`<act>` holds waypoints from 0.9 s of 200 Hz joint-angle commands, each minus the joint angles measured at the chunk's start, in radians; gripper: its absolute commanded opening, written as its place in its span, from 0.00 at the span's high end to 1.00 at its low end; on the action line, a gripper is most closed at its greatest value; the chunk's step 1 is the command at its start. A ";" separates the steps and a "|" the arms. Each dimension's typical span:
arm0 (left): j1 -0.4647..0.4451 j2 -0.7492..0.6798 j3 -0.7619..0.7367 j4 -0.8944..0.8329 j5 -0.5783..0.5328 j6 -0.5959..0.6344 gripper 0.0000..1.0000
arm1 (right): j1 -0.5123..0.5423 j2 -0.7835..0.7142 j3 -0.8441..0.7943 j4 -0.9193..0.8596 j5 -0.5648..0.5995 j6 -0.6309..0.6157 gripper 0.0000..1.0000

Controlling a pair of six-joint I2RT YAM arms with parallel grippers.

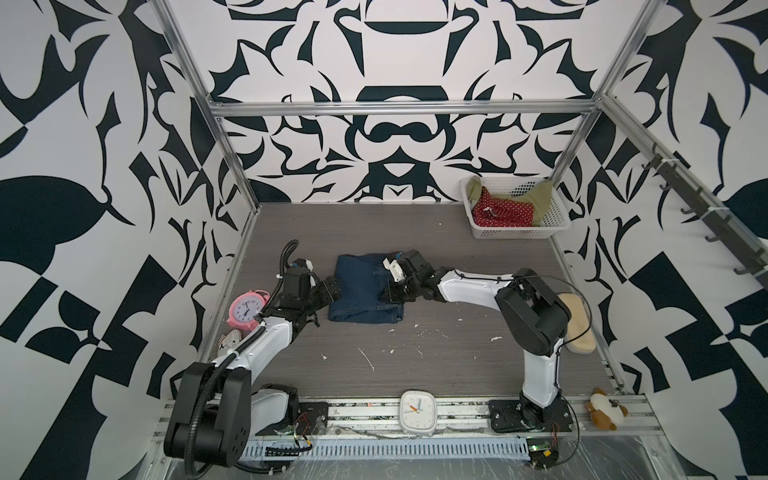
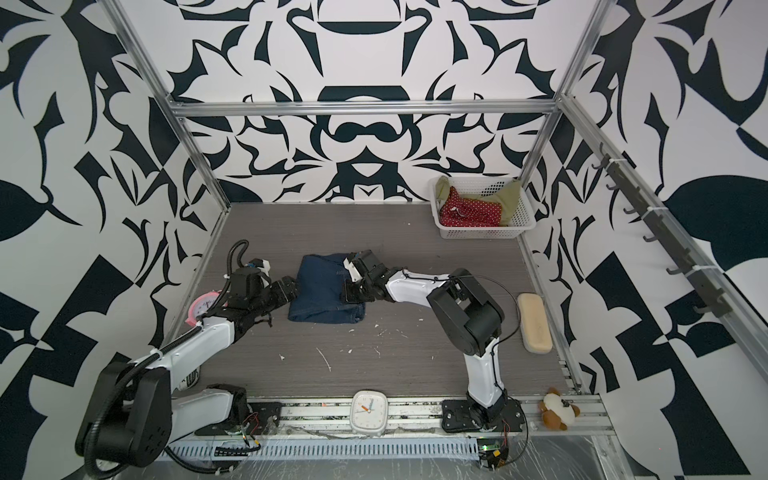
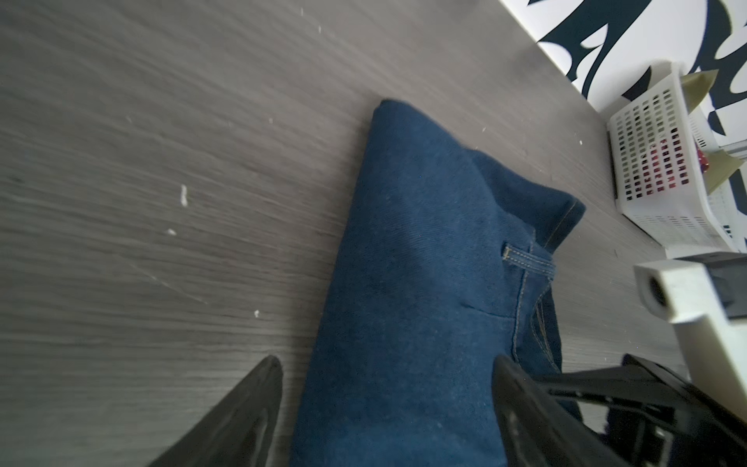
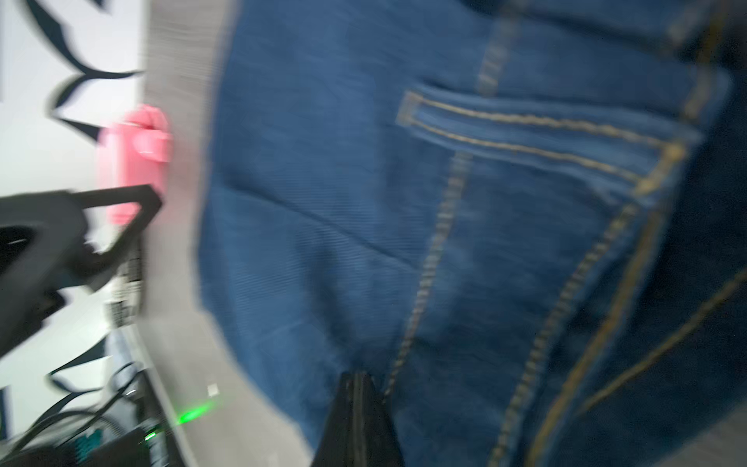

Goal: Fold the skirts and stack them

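Grey wood-grain tabletop inside black-and-white patterned walls, alu frame round it. Mid-table, a bit left of centre: denim skirt, folded to a compact block, lying flat, belt loop and seams toward its right side. Probably parked there as base of the stack.

At its left edge: left gripper, jaws spread wide, cloth lying loose between them, nothing clamped. Reads as a let-go, fold meant to sit on its own.

At its right edge: right gripper, fingertips pressed together right over the denim near a seam. Can't tell whether any cloth is pinched. Maybe pinning or tugging that edge flat, judging by pose.

Far right corner: white basket w/ the other two, unfolded. Red dotted skirt on top, olive skirt bunched under and behind it. So approx one of three done.

By the left edge: pink alarm clock, not part of the job.
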 commanded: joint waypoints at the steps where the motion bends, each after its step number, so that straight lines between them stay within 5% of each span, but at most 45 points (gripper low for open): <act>1: 0.031 0.086 -0.008 0.111 0.109 -0.035 0.16 | -0.004 -0.008 -0.011 -0.007 0.061 -0.018 0.98; 101: 0.046 0.338 0.066 0.230 0.213 -0.035 0.14 | -0.009 0.050 -0.098 0.071 0.066 -0.009 1.00; 157: 0.006 0.422 0.059 0.364 0.257 -0.101 0.35 | -0.009 0.064 -0.114 0.122 0.056 0.000 1.00; 180: -0.009 0.426 0.058 0.395 0.259 -0.121 0.60 | -0.010 0.071 -0.108 0.129 0.047 0.003 1.00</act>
